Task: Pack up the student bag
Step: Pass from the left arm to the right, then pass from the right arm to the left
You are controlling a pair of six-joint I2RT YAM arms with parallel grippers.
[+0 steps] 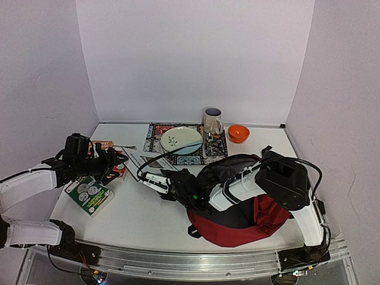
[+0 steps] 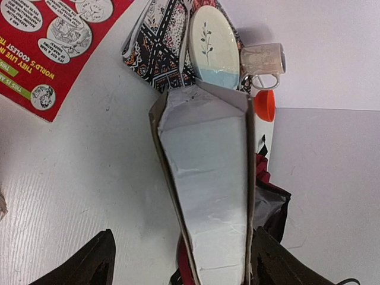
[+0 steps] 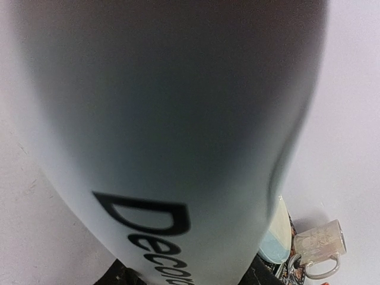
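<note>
Behind the right pincer (image 1: 157, 179), under that arm's forearm, slumps the student bag (image 1: 237, 228). It is soft, light, floppy cloth that will likely sag, so its mouth rim or a strap looks the best hold. The arm hides most of its opening. The right pincer, its fingers nearly cut off, seems to pinch one end of a white carton (image 2: 208, 178). The left pincer (image 2: 184, 237) stands spread around the other end.

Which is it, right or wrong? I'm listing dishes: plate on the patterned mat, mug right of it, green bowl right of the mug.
Wrong on colour: the top view shows the bowl is orange, not green. The rest stands: plate on the patterned mat, mug right of it.
</note>
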